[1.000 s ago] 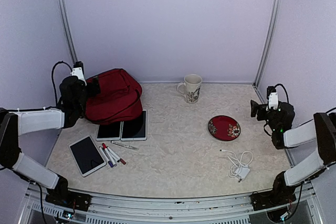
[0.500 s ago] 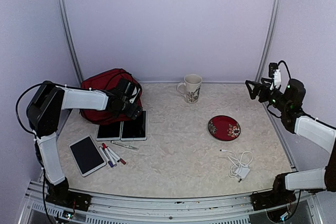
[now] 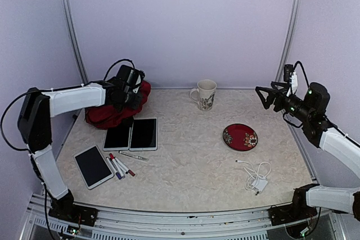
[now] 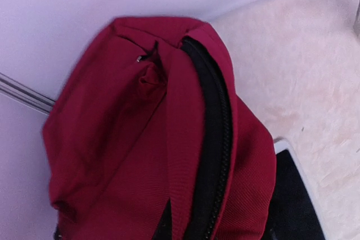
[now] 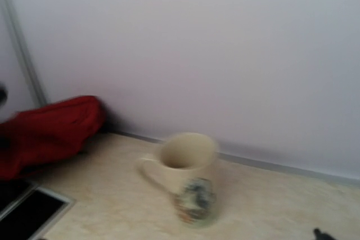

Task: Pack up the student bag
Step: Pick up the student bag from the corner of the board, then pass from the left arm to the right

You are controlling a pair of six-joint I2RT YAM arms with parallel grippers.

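Note:
The student bag (image 3: 107,115) is a dark red backpack in the back left corner, its top pressed down and slumped. My left gripper (image 3: 130,85) is at that slumped top, shut on the fabric. In the left wrist view the student bag (image 4: 140,155) and its black zipper fill the lower frame, and my fingertips show at the bottom edge. My right gripper (image 3: 263,95) hangs open in the air at the right, holding nothing and pointing toward the middle. The student bag (image 5: 45,130) shows blurred at the left of the right wrist view.
Two dark tablets (image 3: 117,137) (image 3: 143,133) lie just in front of the bag. A white-framed tablet (image 3: 93,166), several markers (image 3: 119,166) and a pen (image 3: 133,155) lie nearer. A mug (image 3: 205,94) stands at the back, with a red plate (image 3: 240,137) and a white charger cable (image 3: 256,177) to the right.
My left arm came down onto the bag and its gripper shut; the bag's top now sits slumped and lower. My right arm rose and reached toward the middle.

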